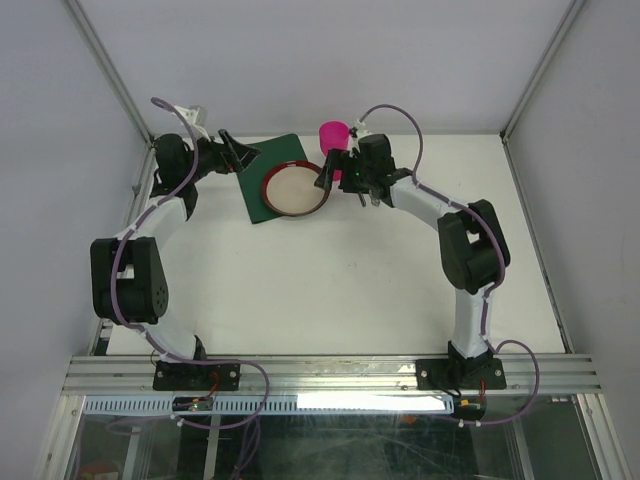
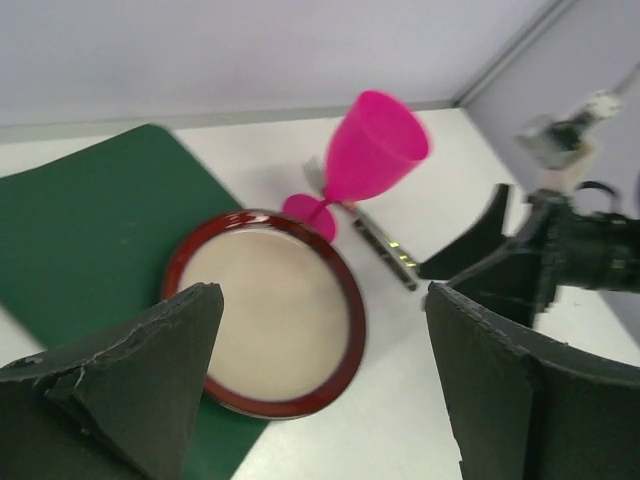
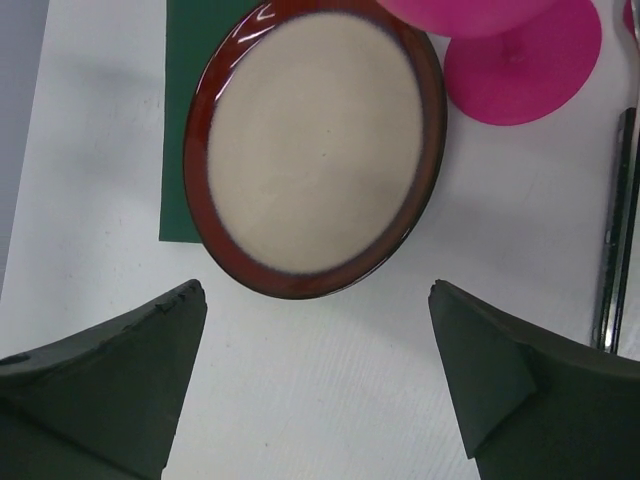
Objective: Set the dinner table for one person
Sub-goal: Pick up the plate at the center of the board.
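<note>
White matte dinner table (image 1: 330, 290) between pale grey walls (image 1: 300, 60)

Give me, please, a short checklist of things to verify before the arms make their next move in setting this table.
1. Left pincer open and empty: ok.
2. Right pincer open and empty: ok.
3. Plate fully on the green placemat: not ok, it overhangs onto the dinner table.
4. Pink goblet upright: ok.
5. Utensil lying beside the goblet, its kind: fork.
</note>
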